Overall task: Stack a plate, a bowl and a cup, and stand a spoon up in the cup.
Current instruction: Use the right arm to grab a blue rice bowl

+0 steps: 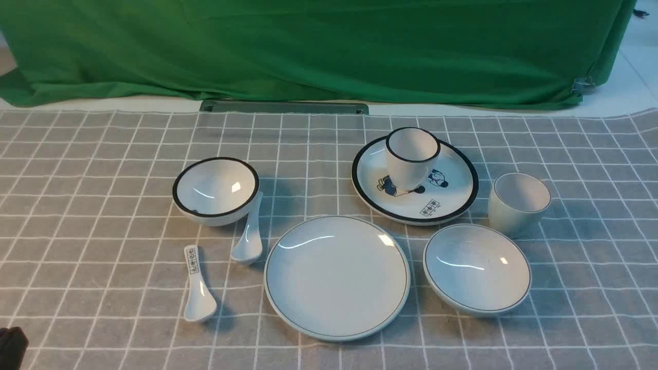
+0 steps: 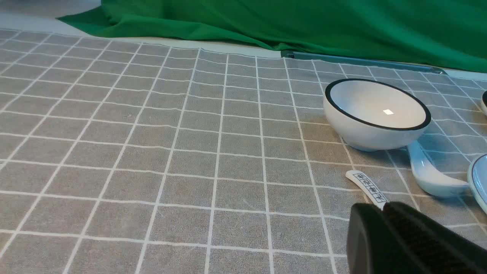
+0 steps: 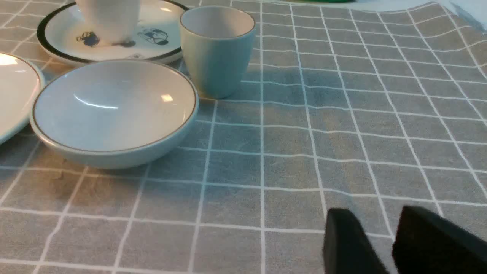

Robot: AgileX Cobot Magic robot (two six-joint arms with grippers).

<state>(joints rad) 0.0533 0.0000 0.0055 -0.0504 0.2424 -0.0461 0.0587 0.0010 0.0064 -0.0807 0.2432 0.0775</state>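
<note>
The plain white plate (image 1: 336,277) lies front and centre on the checked cloth. To its right sits the shallow bowl (image 1: 477,267), with the thin-rimmed cup (image 1: 518,203) upright just behind it. The plain spoon (image 1: 249,234) lies left of the plate, its handle leaning on a black-rimmed bowl. My left gripper (image 2: 382,207) is shut and empty, low over the cloth, short of the spoon (image 2: 430,175). My right gripper (image 3: 374,214) is open with nothing between its fingers, over bare cloth well short of the bowl (image 3: 114,110) and cup (image 3: 217,49).
A black-rimmed bowl (image 1: 216,190) stands at the left. A spoon with printed marks (image 1: 197,285) lies in front of it, its handle (image 2: 367,186) just past my left fingertips. A cartoon plate (image 1: 452,200) behind the plain plate carries a black-rimmed cup (image 1: 411,156). Green cloth hangs at the back.
</note>
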